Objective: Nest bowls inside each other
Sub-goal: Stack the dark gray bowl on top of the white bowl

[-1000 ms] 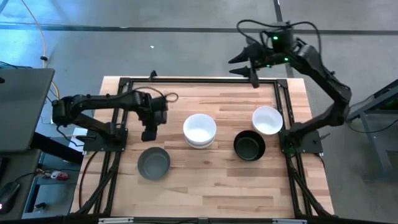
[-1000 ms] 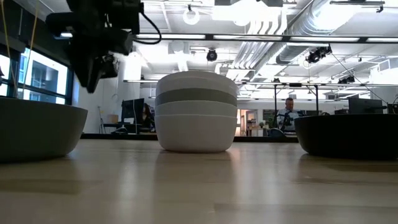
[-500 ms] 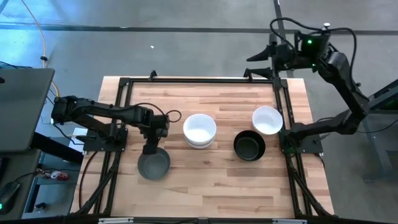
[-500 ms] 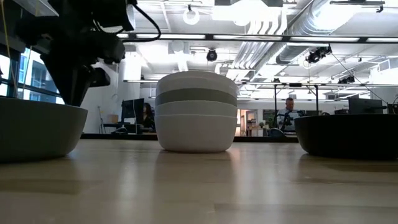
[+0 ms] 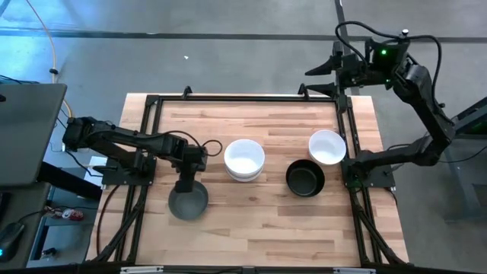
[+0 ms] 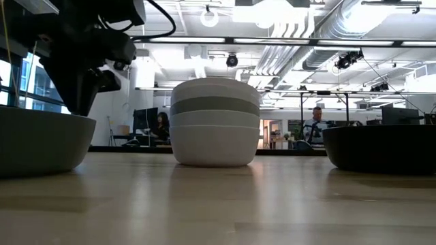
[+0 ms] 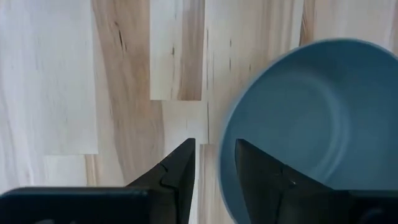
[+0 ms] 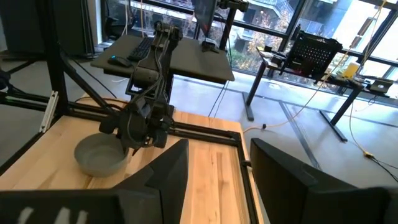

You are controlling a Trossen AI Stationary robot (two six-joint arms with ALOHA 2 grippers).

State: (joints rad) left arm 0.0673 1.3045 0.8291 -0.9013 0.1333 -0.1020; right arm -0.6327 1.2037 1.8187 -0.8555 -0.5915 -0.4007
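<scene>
A matte grey bowl (image 5: 188, 199) (image 6: 41, 143) (image 7: 298, 124) sits upright on the table near its left side. My left gripper (image 5: 185, 185) (image 7: 214, 165) points down over this bowl's far rim, open by a narrow gap, with one finger inside and one outside. A nested stack of white bowls with a grey one among them (image 5: 244, 158) (image 6: 214, 122) stands mid-table. To its right are a black bowl (image 5: 305, 178) (image 6: 381, 146) and a single white bowl (image 5: 327, 147). My right gripper (image 5: 335, 68) (image 8: 217, 162) is open, raised beyond the table's far right corner. My left gripper straddles the grey bowl's far rim (image 7: 225, 149) from above, pointing down. The outer finger (image 7: 180, 171) stands clear, with bare wood between it and the rim. Whether the inner finger (image 7: 261, 180) touches the wall I cannot tell. The bowl rests on the table.
A black metal frame (image 5: 243, 99) runs along the table's far and side edges. Bare wood lies along the near edge (image 5: 259, 236). A desk with a keyboard (image 8: 143, 46) stands beyond the table's left side.
My left gripper has moved toward the near edge and come down onto the grey bowl's far rim, then stayed there. My right arm has swung toward the right, away past the far right corner. No bowl has moved.
</scene>
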